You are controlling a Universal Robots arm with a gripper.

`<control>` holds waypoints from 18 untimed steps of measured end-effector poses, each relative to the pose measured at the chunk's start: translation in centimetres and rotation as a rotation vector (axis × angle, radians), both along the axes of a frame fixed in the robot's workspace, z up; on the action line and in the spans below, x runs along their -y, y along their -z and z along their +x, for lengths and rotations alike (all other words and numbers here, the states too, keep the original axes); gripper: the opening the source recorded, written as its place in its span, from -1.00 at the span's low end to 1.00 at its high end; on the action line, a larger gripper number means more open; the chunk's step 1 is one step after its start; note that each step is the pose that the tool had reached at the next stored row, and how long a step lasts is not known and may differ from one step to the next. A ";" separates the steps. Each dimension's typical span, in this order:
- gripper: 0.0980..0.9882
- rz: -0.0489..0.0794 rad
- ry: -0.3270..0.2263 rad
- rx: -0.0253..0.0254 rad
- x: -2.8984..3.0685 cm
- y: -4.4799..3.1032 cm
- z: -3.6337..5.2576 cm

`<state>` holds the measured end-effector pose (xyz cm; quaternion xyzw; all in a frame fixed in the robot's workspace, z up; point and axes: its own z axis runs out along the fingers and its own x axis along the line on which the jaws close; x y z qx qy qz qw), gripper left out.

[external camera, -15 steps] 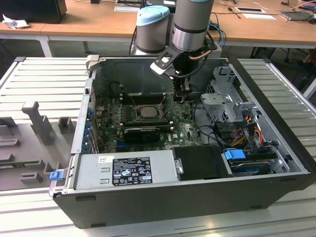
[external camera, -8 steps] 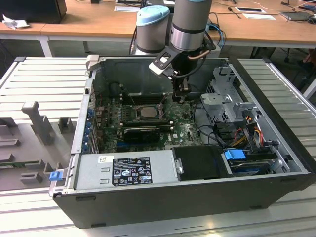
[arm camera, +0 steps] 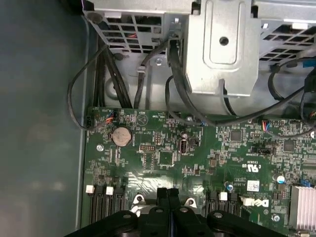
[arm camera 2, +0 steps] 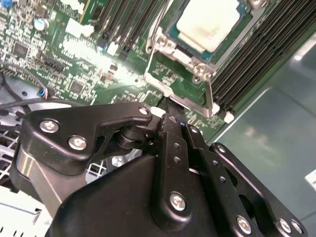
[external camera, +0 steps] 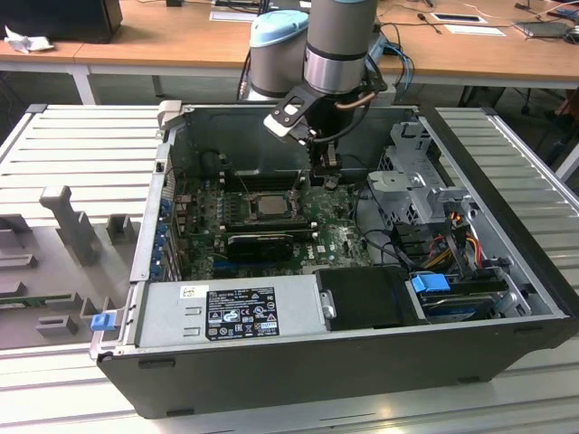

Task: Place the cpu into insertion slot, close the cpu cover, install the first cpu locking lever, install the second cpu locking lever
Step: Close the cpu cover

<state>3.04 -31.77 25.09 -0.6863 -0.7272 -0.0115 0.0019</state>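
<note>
The cpu point(external camera: 269, 205) point(arm camera 2: 207, 22) lies silver top up in its slot on the motherboard. The cpu cover point(arm camera 2: 183, 55) lies flat around it as a metal frame. A thin wire locking lever point(arm camera 2: 151, 54) runs along one side of the socket; I cannot tell whether it is latched. My gripper point(external camera: 327, 178) point(arm camera 2: 169, 109) point(arm camera: 168, 193) hangs inside the case just to the exterior view's right of the socket. Its black fingers are shut together with nothing visible between them, and their tips sit at the socket's corner.
The open computer case point(external camera: 507, 181) surrounds the work. A power supply point(external camera: 226, 307) and a black box point(external camera: 366, 297) line the near side. A metal drive cage point(external camera: 421, 176) point(arm camera: 222, 49) and black cables point(arm camera: 173, 84) stand close to the gripper. Memory slots point(arm camera 2: 247, 64) flank the socket.
</note>
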 end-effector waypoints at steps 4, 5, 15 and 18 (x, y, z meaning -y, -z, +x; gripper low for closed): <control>-0.98 0.000 0.000 0.0000 0.00 0.21 -1.28; -0.98 0.000 0.000 -0.0001 0.00 0.26 -1.66; -0.98 -0.001 0.000 0.0000 0.00 1.38 -3.37; -0.98 -0.001 -0.015 -0.0001 0.01 1.66 -3.83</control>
